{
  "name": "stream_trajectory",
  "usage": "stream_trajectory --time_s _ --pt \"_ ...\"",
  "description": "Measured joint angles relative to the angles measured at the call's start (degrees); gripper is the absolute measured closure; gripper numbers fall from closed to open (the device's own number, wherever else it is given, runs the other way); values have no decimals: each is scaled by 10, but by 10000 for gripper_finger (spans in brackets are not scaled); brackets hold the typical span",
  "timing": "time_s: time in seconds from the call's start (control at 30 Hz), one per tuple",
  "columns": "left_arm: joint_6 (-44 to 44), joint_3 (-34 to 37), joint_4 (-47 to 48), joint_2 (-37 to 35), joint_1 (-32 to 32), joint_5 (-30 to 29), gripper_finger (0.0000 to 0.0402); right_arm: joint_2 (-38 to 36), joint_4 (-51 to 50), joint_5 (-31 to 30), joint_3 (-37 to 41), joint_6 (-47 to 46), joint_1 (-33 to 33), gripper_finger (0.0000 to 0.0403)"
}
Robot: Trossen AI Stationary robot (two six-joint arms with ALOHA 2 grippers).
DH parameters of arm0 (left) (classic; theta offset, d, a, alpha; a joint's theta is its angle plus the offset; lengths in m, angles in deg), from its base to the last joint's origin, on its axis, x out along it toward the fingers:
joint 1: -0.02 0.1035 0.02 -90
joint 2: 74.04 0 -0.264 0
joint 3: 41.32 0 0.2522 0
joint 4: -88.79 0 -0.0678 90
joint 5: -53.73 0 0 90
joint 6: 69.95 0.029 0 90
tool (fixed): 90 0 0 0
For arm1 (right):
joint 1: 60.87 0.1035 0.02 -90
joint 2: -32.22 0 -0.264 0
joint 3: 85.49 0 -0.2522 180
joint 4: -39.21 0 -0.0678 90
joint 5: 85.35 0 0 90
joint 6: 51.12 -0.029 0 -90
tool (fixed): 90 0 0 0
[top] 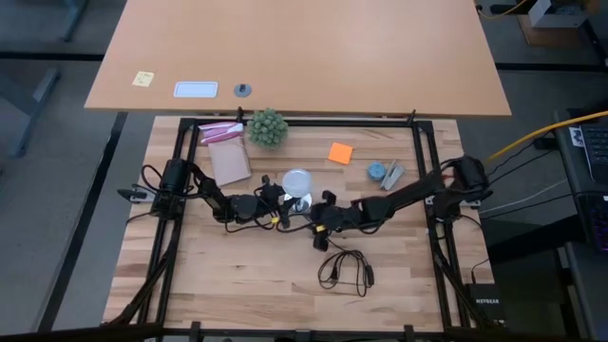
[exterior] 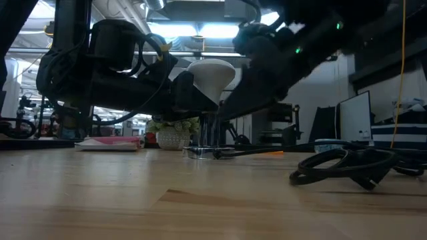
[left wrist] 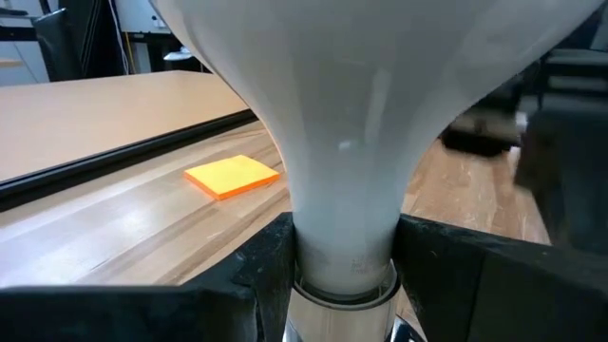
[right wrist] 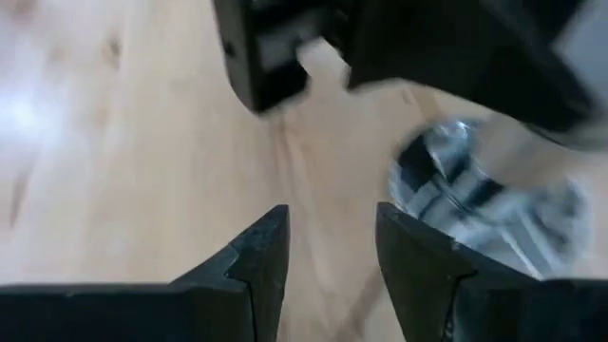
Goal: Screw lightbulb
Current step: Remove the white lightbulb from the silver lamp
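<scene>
- left gripper (left wrist: pixel 344 261) clamps the lightbulb (left wrist: pixel 332 114) at its narrow neck, fingers (left wrist: pixel 256 261) on either side, bulb upright, globe above them
- socket disc (top: pixel 299 203) directly under the bulb, on the table (top: pixel 237 294)
- right gripper (right wrist: pixel 331 252) just beside the socket, jaws parted, nothing between them
- orange sticky pad (left wrist: pixel 233 176) beyond the left gripper, bare wood around it
- coiled black cord (top: pixel 344 270) near the right gripper, on the front side
- spiky green plant (top: pixel 267 127) farther back
</scene>
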Motion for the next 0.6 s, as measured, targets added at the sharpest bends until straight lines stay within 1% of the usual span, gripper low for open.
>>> stream_trajectory --time_s 0.17,0.23,0.3,0.37,0.43,0.53,0.6 --pt "0 0 0 0 0 0 249 -73 -214 -7 -34 -3 0 244" --pt "0 0 0 0 0 0 249 -92 -274 -37 -41 -4 0 244" --pt "0 0 0 0 0 0 249 -102 -302 -92 -41 -5 0 244" --pt "0 0 0 0 0 0 249 -104 -304 -158 -41 -4 -2 244" --pt "0 0 0 0 0 0 249 -99 -280 -205 -34 -2 -10 244" --pt "-1 0 0 0 0 0 249 -82 -217 -208 -17 0 -30 244" --pt "-4 0 1 0 0 0 249 -66 -166 -193 -3 17 -47 244"
